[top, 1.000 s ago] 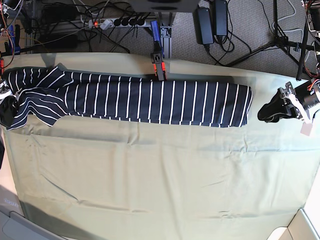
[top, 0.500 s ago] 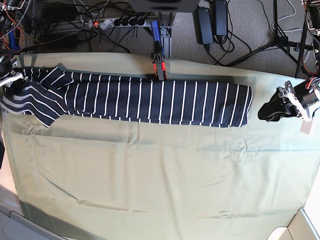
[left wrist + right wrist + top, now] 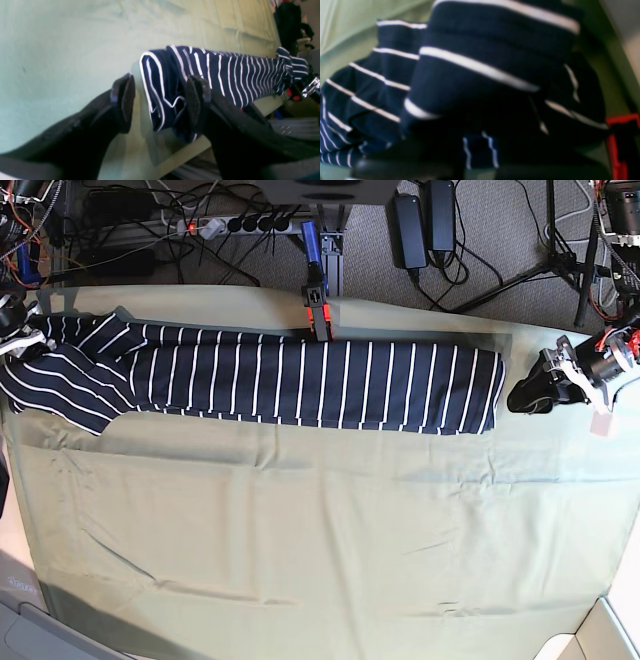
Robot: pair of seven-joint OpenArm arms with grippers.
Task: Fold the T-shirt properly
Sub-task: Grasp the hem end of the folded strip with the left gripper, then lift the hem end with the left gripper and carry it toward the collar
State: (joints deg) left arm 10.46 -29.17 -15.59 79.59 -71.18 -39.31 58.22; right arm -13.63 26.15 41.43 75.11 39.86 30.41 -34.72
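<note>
T-shirt [image 3: 300, 370] folded into long band along far edge of pale green cloth [image 3: 320, 530], under orange clamp [image 3: 317, 310]. Cables, power strip [image 3: 235, 224] on grey carpet beyond. No readable writing. Left gripper [image 3: 520, 395] half open, empty, beside hem; right gripper [image 3: 15, 340] pinching sleeve end.

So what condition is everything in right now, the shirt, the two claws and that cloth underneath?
T-shirt: folded into a long narrow band along the table's far side; one end lifted.
Left gripper: jaws half open at the shirt's hem end, holding nothing.
Right gripper: shut on the shirt's sleeve end.
Green cloth: spread over the table, lightly wrinkled.
Orange clamp: upright at the table's far edge.
</note>
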